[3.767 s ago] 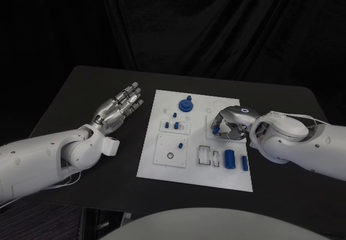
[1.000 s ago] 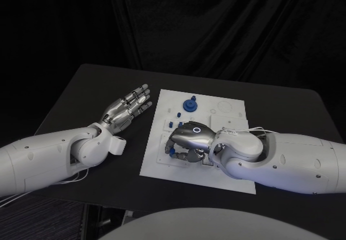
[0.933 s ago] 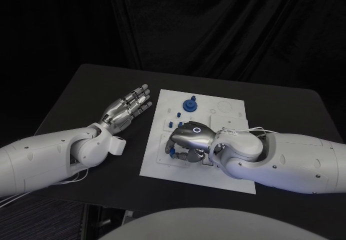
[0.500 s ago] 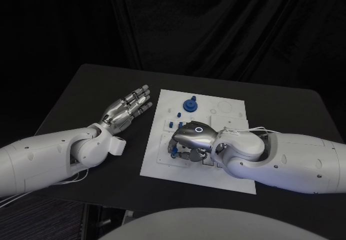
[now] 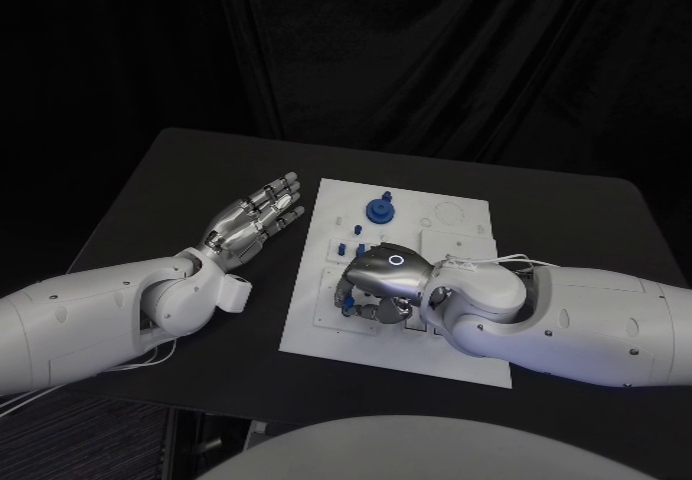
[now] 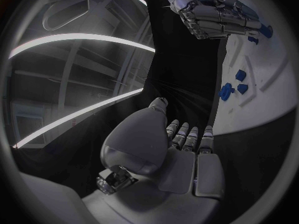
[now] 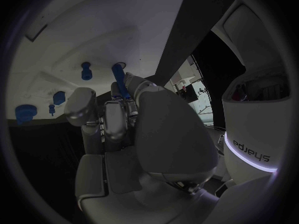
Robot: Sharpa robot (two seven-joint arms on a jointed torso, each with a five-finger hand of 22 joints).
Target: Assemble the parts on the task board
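Observation:
The white task board [image 5: 462, 225] lies mid-table. My right hand [image 5: 378, 285] hovers low over its near-left section and pinches a thin blue peg [image 7: 119, 79] between thumb and fingers. The peg's far end meets a small round hole in the board [image 7: 74, 35]. A blue gear with a knob [image 5: 378, 208] stands at the board's far side, and small blue pegs [image 5: 346, 248] stand just beyond my right hand. My left hand [image 5: 257, 215] hovers open above the table beside the board's left edge, holding nothing. The left wrist view shows it [image 6: 181, 144] facing the right hand [image 6: 212, 15].
Several small blue parts [image 7: 86, 70] stand in the board ahead of my right hand's fingers. My right forearm [image 5: 577, 320] covers the board's near-right section. Black table [image 5: 173, 170] stretches left of and beyond my left hand.
My right hand has moved from the board's right side to its near-left section. Over the last second it has only shifted slightly. The left hand has stayed still.

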